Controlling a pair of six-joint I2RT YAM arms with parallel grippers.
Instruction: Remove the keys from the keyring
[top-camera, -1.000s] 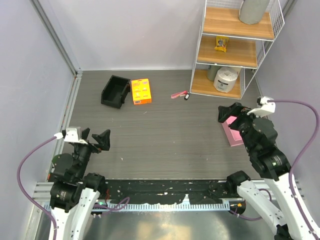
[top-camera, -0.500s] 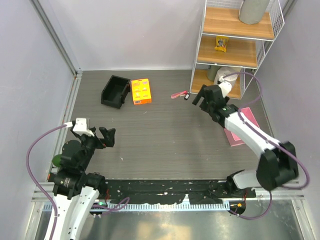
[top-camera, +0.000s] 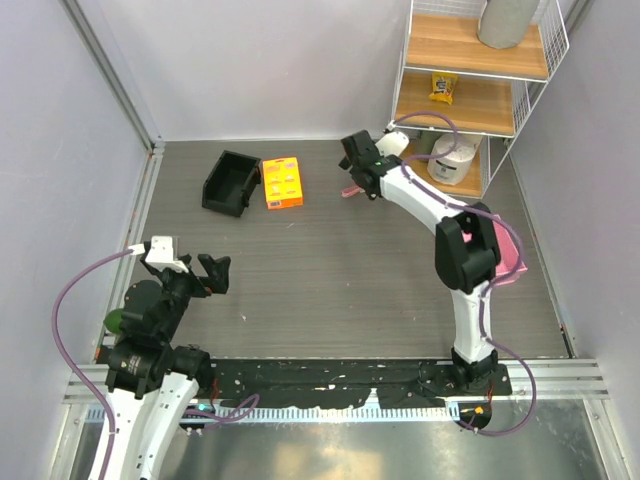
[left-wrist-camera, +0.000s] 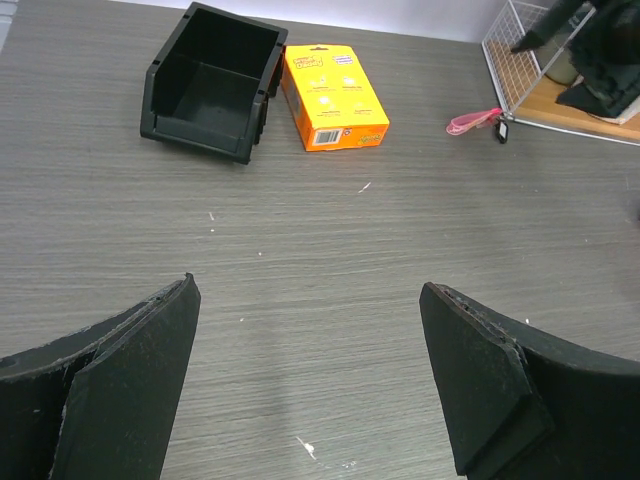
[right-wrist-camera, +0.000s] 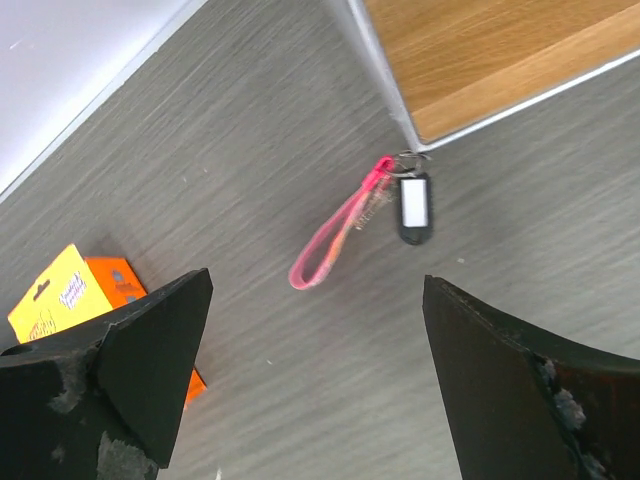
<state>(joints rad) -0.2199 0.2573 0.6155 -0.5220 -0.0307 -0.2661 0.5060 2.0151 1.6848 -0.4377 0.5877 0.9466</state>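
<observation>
The desk (top-camera: 330, 250) is gray, with thin lines like wood. At the back left, an open black bin (top-camera: 231, 183) sits on it. An orange box (top-camera: 282, 182) lies flat just beside the bin, on its right. A wire shelf (top-camera: 470, 100) with wooden boards stands in the back right corner. The pink keyring (right-wrist-camera: 335, 235) lies flat right by the shelf's front corner foot. A small black tag (right-wrist-camera: 413, 209) is at its end. A pink tray (top-camera: 514, 265) lies near the right edge.
</observation>
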